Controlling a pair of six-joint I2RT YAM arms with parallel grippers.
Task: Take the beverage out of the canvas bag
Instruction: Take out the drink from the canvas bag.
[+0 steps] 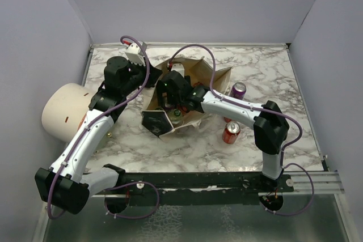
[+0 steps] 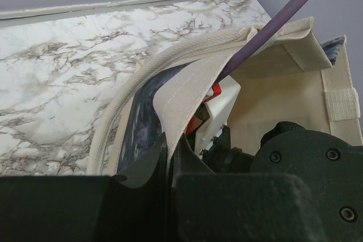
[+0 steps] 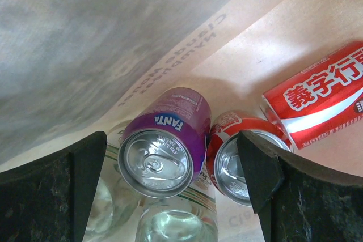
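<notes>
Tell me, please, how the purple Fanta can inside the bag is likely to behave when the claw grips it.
The purple Fanta can looks smooth and rigid, so it may slip in a loose grip. Its tab seems unopened, so probably full and weighty. It rests on clear bottles beside a red can, so a nudge could roll it.

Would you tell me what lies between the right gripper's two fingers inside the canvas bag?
The right wrist view shows a purple Fanta can and a red can beside it, between the open fingers.
</notes>
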